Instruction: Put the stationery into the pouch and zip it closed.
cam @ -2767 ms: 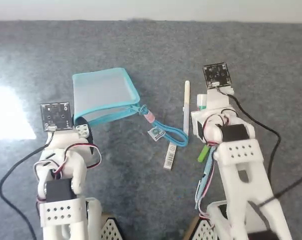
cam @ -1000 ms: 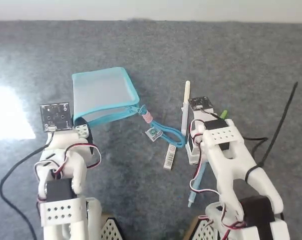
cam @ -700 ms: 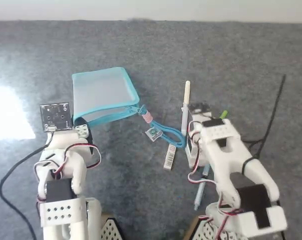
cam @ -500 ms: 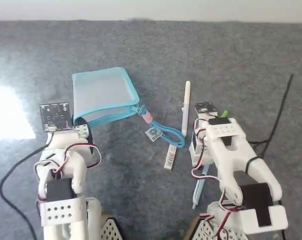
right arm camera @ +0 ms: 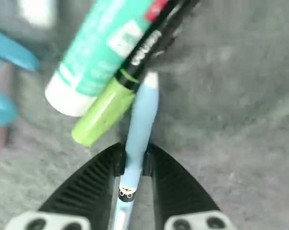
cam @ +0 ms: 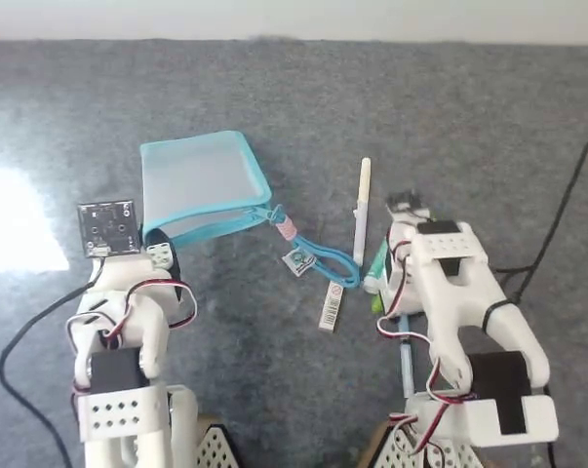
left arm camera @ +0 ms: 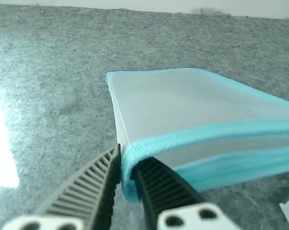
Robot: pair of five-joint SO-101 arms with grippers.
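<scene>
Left gripper (left arm camera: 127, 184): ribbed black fingers clenched on the near corner of the frosted translucent pouch with teal zip trim (left arm camera: 182, 103). The teal edge is bunched up between them.
Right gripper (right arm camera: 133, 160): clamped around the light-blue plastic pen (right arm camera: 142, 112), one finger on each side of the barrel, close to one end.
Against the pen: a black marker with a lime-green cap (right arm camera: 103, 115) lies tilted, cap beside the pen's far end. Cannot tell whether they touch.
Next out: a teal-and-white tube (right arm camera: 94, 62) lies alongside the marker on the side away from the pen, touching it.
High view, cluster: tube and green cap poke out from under the right arm at its 9 o'clock. The pen runs out from under the arm toward 6 o'clock.
Slim white pen (cam: 361, 210): lies apart at 11 o'clock of the right arm's head, pointing 12 to 6.
Pouch: at 1 o'clock of the left arm and 10 o'clock of the right arm, its near corner held up off the cloth. Its zip edge faces 6 o'clock and gapes open.
Zip pull: a pink bead (cam: 288, 227) sits at the pouch's 4 o'clock corner.
Strap: a blue loop strap (cam: 331, 261) trails on toward 4 o'clock, carrying a square paper tag (cam: 299, 259).
Barcode tag (cam: 331, 307): at 6 o'clock of the strap's end.
Ground: grey speckled felt table cover (cam: 489, 117).
</scene>
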